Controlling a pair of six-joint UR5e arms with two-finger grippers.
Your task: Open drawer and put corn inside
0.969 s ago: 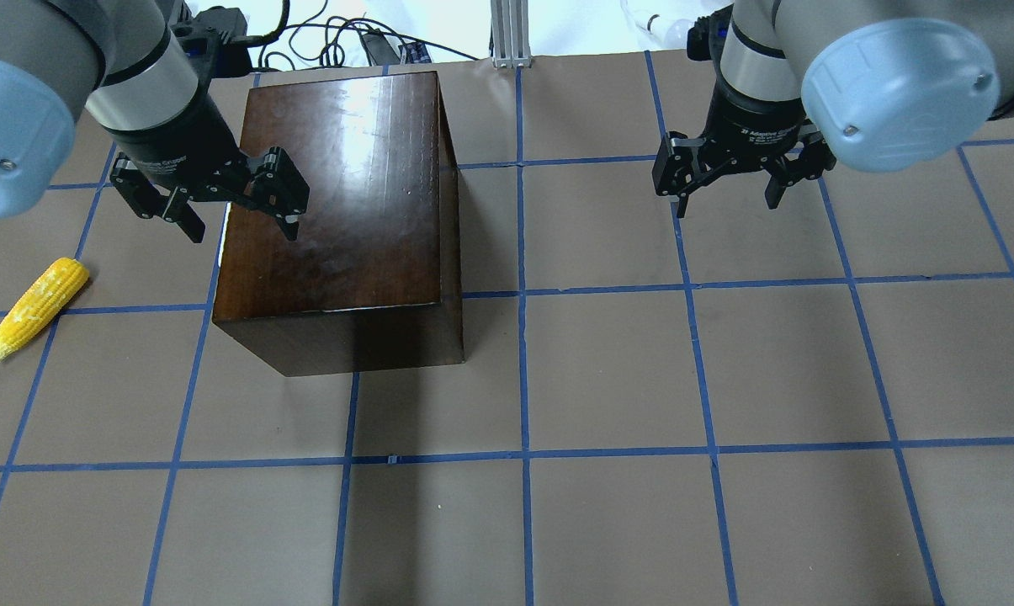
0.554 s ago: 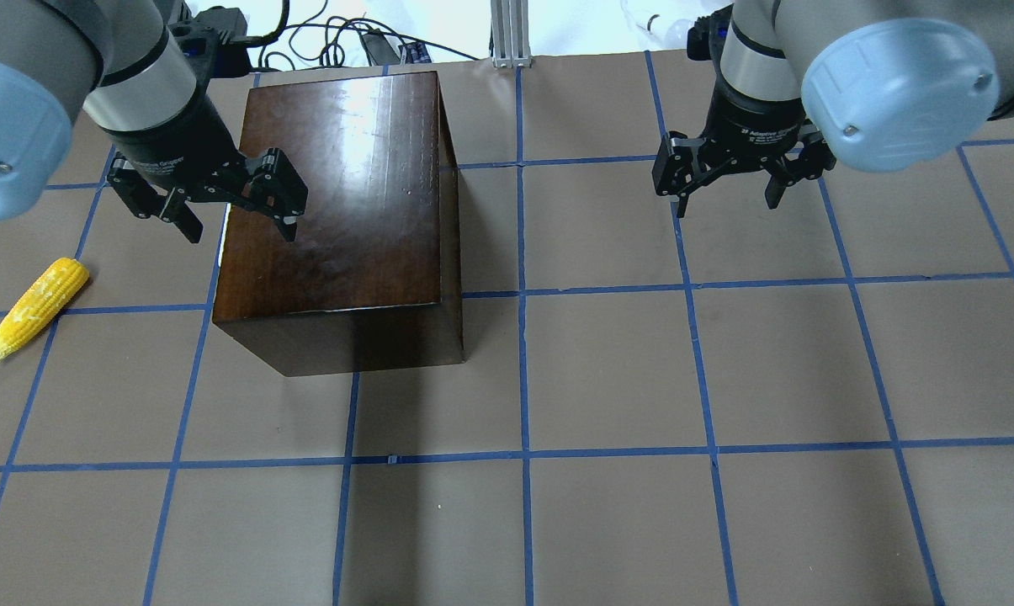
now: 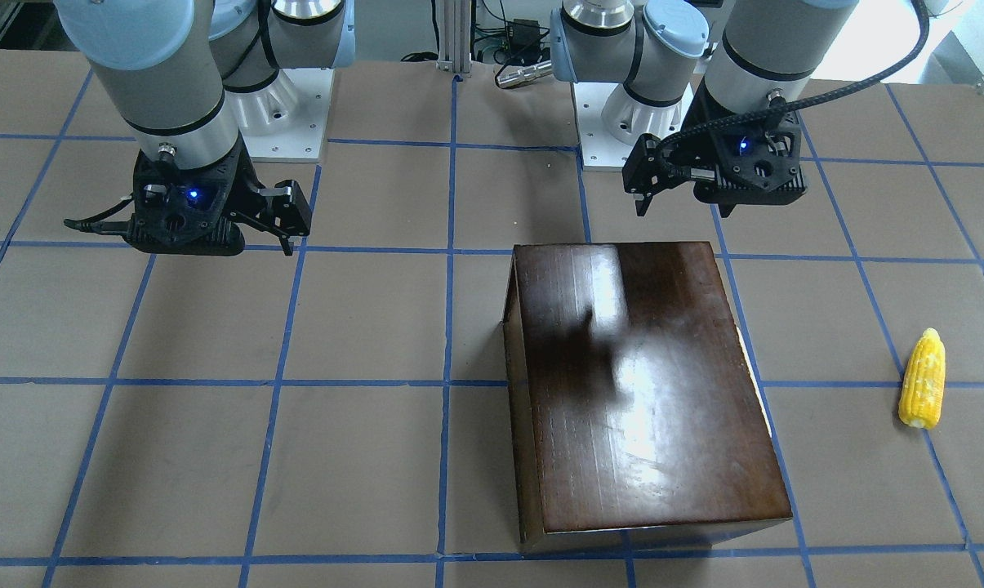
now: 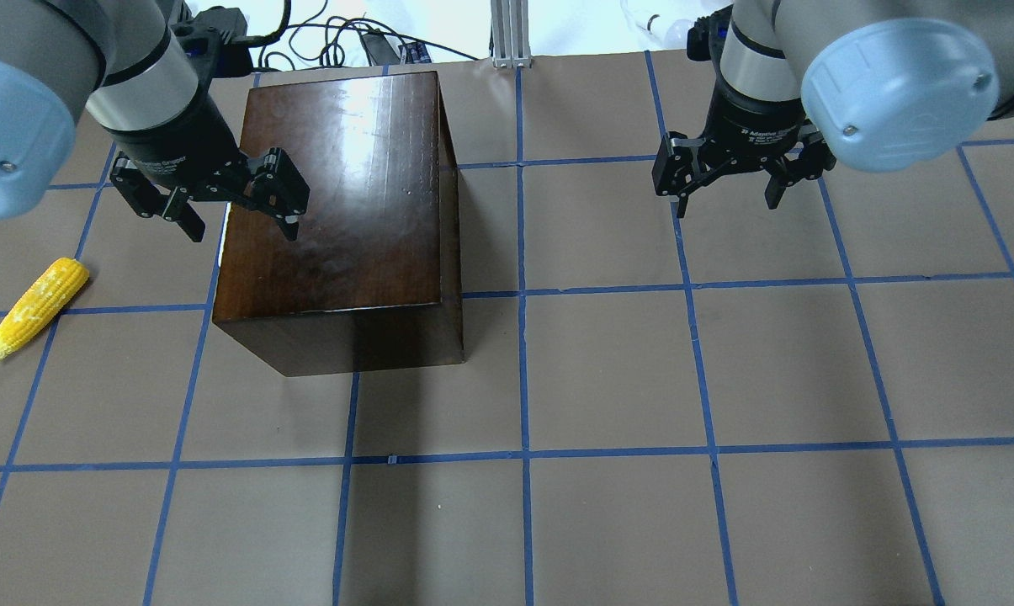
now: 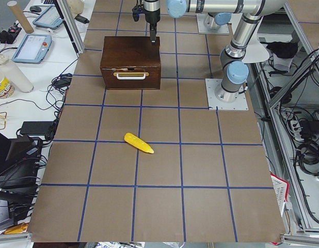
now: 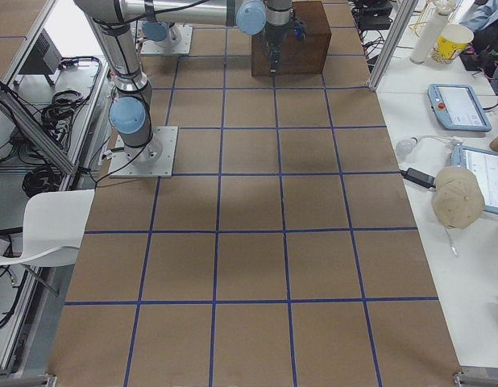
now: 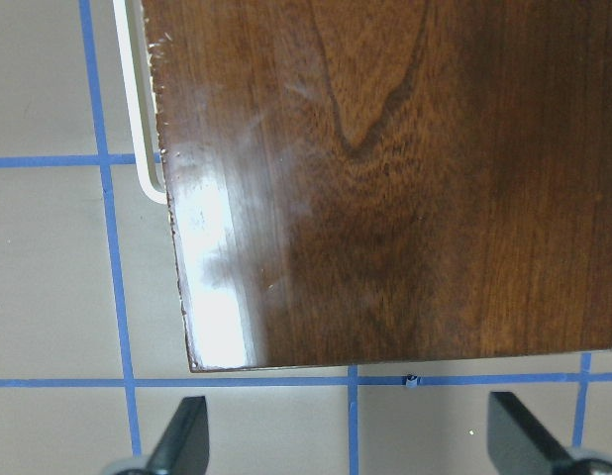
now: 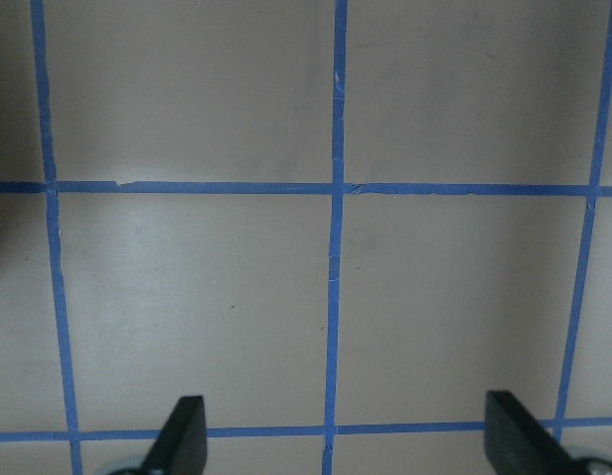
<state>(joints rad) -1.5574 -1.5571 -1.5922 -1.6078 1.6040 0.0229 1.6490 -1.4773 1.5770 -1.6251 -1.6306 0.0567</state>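
The glossy dark-brown box [image 4: 338, 210] stands on the left half of the table. Its drawer is shut. The drawer front [image 5: 130, 77], with a pale handle, faces the table's left end and shows in the exterior left view. The handle [image 7: 138, 129] also shows at the box's edge in the left wrist view. The yellow corn [image 4: 37, 310] lies on the table left of the box, but right of it in the front view [image 3: 923, 390]. My left gripper [image 4: 243, 229] is open and empty above the box's left edge. My right gripper [image 4: 725, 204] is open and empty over bare table.
The table [image 4: 607, 379] is brown with a blue tape grid. Cables [image 4: 338, 42] and an aluminium post [image 4: 511, 34] lie beyond the far edge. The arm bases [image 3: 622, 106] stand at the robot's side.
Almost nothing. The left gripper wavers slightly over the box's left edge. The corn, the box and the right arm have not moved.
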